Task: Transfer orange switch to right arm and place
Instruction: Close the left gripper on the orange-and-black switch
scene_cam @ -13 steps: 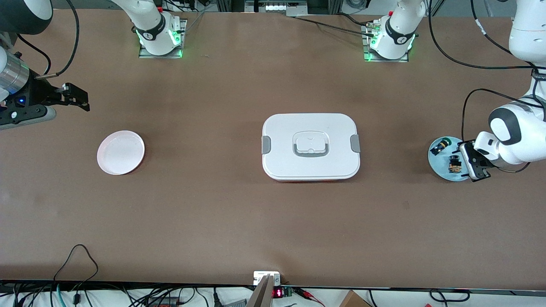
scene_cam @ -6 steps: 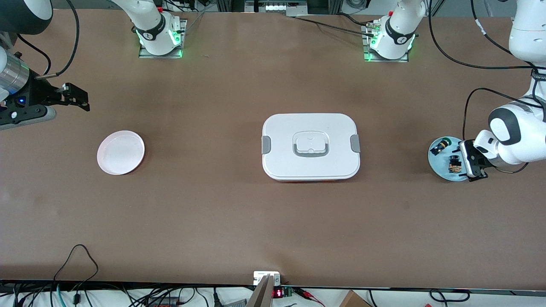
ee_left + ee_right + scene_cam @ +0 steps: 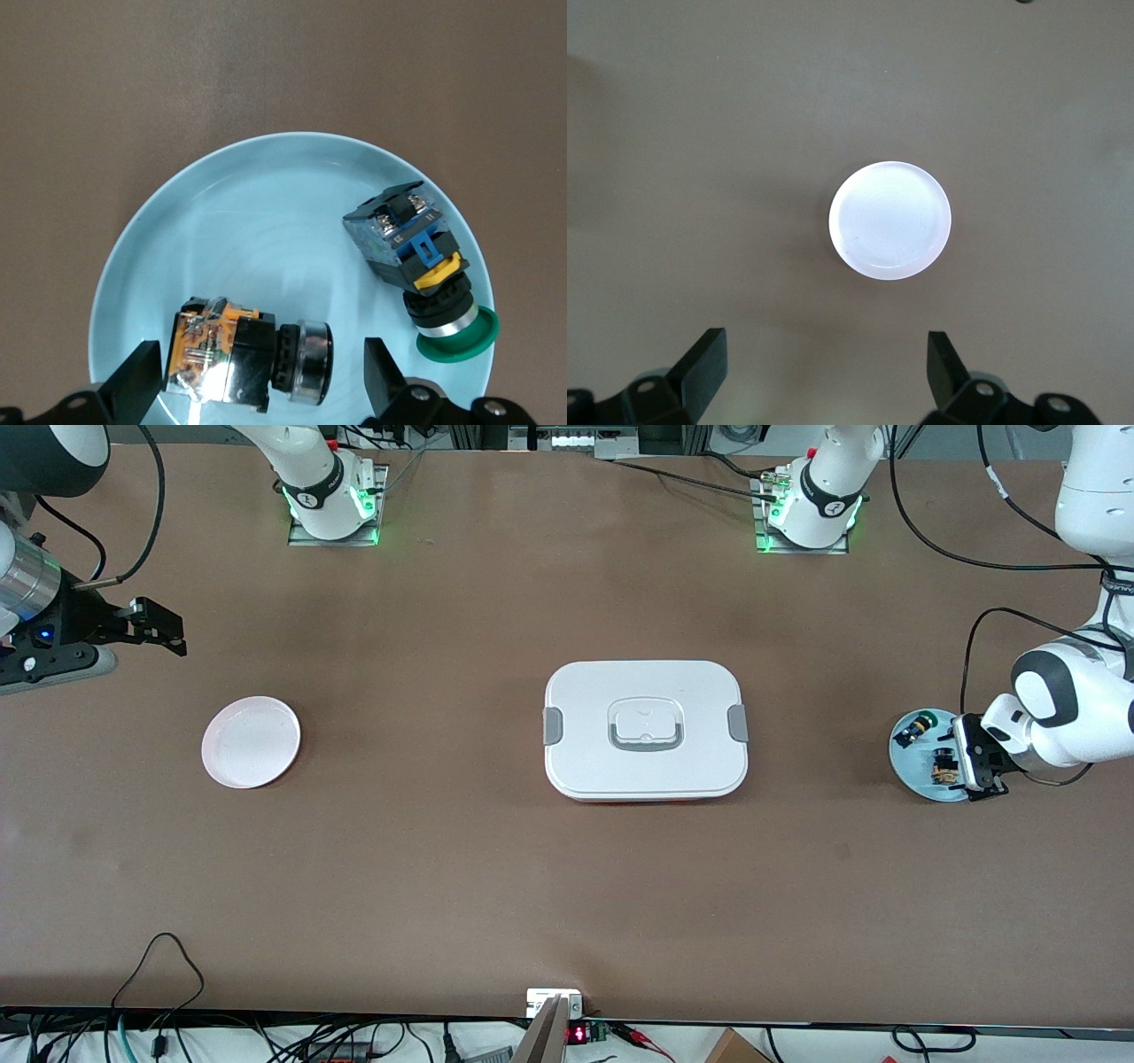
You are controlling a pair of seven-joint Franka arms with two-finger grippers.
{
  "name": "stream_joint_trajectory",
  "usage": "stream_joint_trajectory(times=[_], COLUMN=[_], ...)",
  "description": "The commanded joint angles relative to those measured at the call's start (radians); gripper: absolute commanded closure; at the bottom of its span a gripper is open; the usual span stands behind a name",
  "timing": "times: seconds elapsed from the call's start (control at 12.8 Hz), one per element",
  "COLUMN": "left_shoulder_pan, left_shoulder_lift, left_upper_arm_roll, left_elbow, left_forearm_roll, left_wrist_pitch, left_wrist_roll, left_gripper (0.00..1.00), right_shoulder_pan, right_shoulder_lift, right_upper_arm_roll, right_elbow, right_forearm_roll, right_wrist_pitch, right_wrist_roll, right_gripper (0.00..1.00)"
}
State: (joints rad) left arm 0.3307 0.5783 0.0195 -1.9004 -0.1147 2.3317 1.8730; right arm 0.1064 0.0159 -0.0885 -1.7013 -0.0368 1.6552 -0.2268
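Since a second ago the left gripper [image 3: 973, 766] has edged inward over the blue plate [image 3: 266, 177], jaws spread either side of the orange switch [image 3: 252, 361] lying there — apparently centred. Descend straight, then pinch its black body. Right gripper [image 3: 155, 629] waits spread near the white plate [image 3: 890, 220].

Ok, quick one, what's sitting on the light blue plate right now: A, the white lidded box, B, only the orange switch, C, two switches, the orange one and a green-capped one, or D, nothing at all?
C: the left wrist view shows the orange switch and a green-capped switch lying apart on the light blue plate, with the left tool open astride the orange one.
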Motion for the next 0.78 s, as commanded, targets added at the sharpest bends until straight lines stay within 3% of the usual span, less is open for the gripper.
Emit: stream_joint_trajectory(times=[0.0,0.23,0.39,0.55,0.7], left_shoulder_pan=[0.007,0.008,0.007,0.007,0.008], left_shoulder_lift=[0.012,0.012,0.011,-0.003,-0.012], left_upper_arm_roll=[-0.006,-0.006,-0.006,-0.036,-0.059], left_elbow=[0.009,0.009,0.018,0.033,0.107], left_forearm_roll=[-0.025,-0.025,-0.025,-0.025,-0.043], left_wrist_pitch=[-0.008,-0.011,-0.024,-0.084,-0.219], left_wrist_roll=[0.041,0.074,0.074,0.069,0.066], left_gripper=[0.01,0.57,0.67,0.69,0.69], right_shoulder_pan=[0.001,0.001,0.001,0.001,0.001], right_shoulder_lift=[0.004,0.004,0.004,0.004,0.004], right_upper_arm_roll=[0.003,0.001,0.001,0.001,0.001], right_elbow=[0.017,0.015,0.015,0.015,0.015], right_forearm_roll=[-0.012,-0.012,-0.012,-0.012,-0.012], right_wrist_pitch=[-0.021,-0.021,-0.023,-0.023,-0.023], right_wrist_roll=[0.014,0.014,0.014,0.015,0.017], right_gripper=[0.00,0.00,0.00,0.00,0.00])
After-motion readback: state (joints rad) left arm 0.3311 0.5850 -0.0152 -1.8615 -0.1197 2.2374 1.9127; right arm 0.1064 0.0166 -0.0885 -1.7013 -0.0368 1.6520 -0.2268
